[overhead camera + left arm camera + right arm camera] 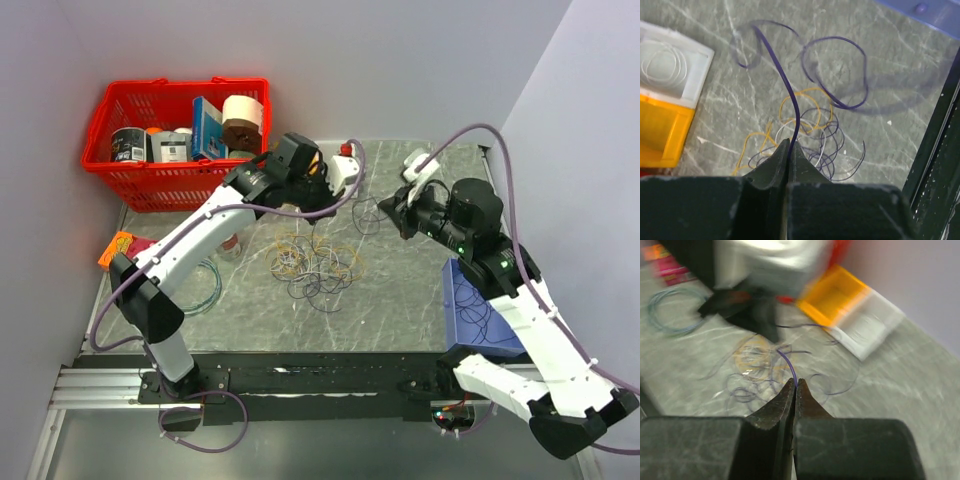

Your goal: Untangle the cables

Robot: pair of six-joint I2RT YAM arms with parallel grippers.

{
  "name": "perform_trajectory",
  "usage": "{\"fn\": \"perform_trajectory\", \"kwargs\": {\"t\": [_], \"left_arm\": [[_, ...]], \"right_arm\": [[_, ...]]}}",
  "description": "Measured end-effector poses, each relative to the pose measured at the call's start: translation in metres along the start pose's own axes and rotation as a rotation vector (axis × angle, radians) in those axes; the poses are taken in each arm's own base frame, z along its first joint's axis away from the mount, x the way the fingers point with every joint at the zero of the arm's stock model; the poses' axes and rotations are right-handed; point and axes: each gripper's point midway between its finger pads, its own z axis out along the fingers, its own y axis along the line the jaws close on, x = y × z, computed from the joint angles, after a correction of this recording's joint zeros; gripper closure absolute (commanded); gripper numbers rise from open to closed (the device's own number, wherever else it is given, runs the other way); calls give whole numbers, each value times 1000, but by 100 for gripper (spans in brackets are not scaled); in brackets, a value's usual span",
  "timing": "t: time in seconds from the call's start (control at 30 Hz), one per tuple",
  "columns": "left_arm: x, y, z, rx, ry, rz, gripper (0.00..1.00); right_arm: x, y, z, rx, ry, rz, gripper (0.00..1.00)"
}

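Grey marbled tabletop (400, 290) runs between pale walls at the back and right and a black rail along the near edge. Bare surface lies in front of the cables (315, 262), a loose heap of purple, yellow and white loops at mid-table. The left gripper (789, 146) has its jaws pressed together on a purple strand (786, 85) rising from the heap. The right gripper (795, 386) is likewise pinched tight on a purple wire; whether it is the same one I cannot tell. A red basket (150, 185) crowds the back left corner. A teal hoop (216, 285) lies left of the heap under the left arm. A blue tray (462, 290) sits by the right edge, and a yellow and white box (667, 107) rests behind the heap.
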Motion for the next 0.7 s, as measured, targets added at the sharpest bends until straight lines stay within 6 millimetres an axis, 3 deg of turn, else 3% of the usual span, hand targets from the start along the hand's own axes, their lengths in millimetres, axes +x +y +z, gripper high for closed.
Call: {"fn": "perform_trajectory", "kwargs": {"t": [0.17,0.3,0.43,0.57,0.7], "left_arm": [[-21,-25,11,50,-58,46,99],[-51,-57,35,138,-111,81,99],[-73,-92,76,234,-139,116,99],[-80,-138,116,362,-142,139,99],[-87,-179,150,487,-174,150,99]], "right_arm": [[27,-66,-29,404,110,229,100],[68,-123,-88,769,145,426,100],[96,-128,-136,965,146,533,100],[114,-128,-166,1105,114,620,100],[154,-121,-191,1254,125,722,100]]}}
